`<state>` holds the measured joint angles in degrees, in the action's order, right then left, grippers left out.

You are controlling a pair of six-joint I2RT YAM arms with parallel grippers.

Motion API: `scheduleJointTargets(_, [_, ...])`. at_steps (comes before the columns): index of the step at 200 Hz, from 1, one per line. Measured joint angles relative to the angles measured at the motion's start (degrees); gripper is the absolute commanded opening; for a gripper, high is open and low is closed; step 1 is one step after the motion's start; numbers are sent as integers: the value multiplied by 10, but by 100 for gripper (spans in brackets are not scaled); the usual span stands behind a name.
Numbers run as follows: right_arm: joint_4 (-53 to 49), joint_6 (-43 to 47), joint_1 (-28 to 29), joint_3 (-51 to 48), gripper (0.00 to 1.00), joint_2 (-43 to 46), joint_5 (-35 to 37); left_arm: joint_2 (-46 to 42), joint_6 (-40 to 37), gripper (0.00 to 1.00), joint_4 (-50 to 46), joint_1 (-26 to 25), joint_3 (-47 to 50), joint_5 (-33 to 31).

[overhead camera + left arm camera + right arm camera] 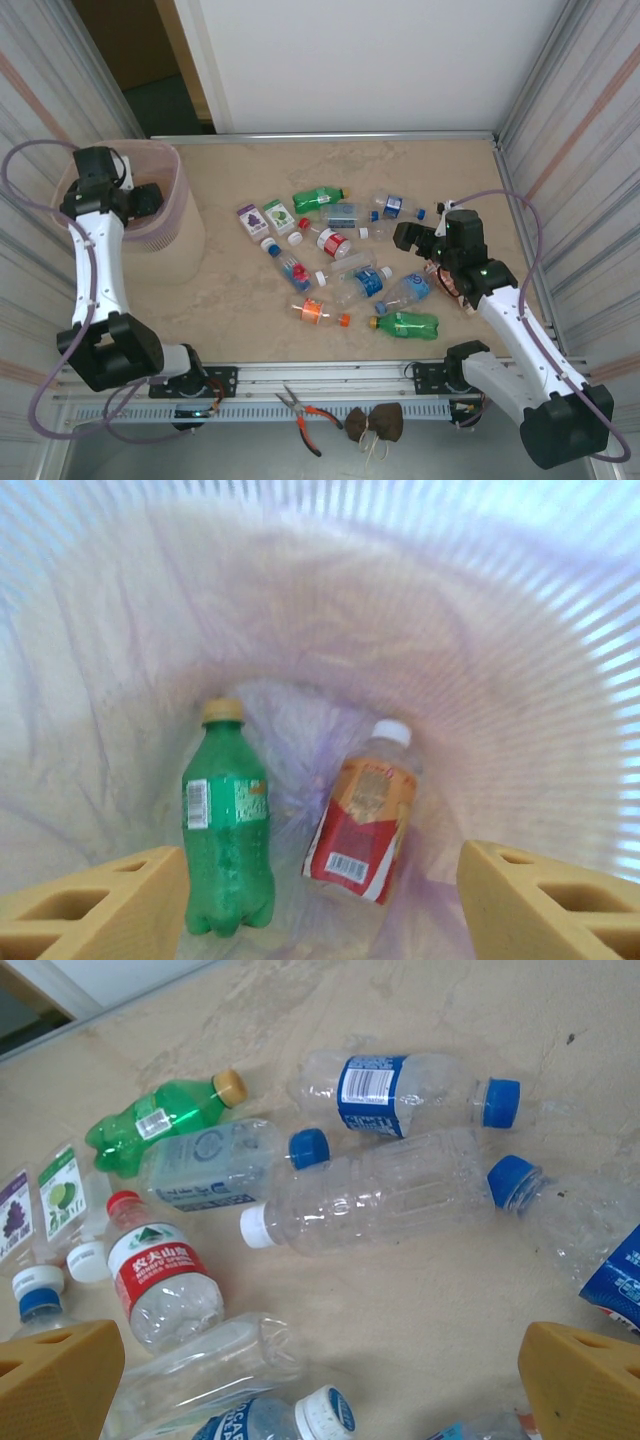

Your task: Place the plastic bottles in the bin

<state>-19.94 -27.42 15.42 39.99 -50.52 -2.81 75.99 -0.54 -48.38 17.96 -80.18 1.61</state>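
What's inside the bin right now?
In the bin: a green bottle and a red-label bottle, lying side by side. The left claw has its fingers over the near corners, so anything there is hidden.

Top external: high over table (230,300). Left wrist: down into bin (450,630). Right wrist: close over bottles (390,1195).

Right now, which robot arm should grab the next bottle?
Probably the right: the right gripper hovers open just above the loose bottles, while the left gripper hangs open over the bin, far from them.
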Motion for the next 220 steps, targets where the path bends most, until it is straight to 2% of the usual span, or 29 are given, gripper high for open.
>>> scheduleJointTargets(41, [1, 1, 0, 7, 100, 0, 0, -16, 19, 69, -24, -15, -67, 30])
scheduleJointTargets(82, [2, 8, 0, 7, 100, 0, 0, -17, 33, 68, -50, -70, -136, 35])
scheduleJointTargets(111, [2, 9, 0, 7, 100, 0, 0, -16, 44, 68, -64, -129, -183, 27])
scheduleJointTargets(146, [2, 9, 0, 7, 100, 0, 0, -2, 56, 67, -69, -227, -221, -12])
scheduleJointTargets(186, [2, 9, 0, 7, 100, 0, 0, 35, 73, 65, -66, -312, -221, -63])
scheduleJointTargets(220, [2, 9, 0, 7, 100, 0, 0, 53, 99, 63, -42, -364, -185, -96])
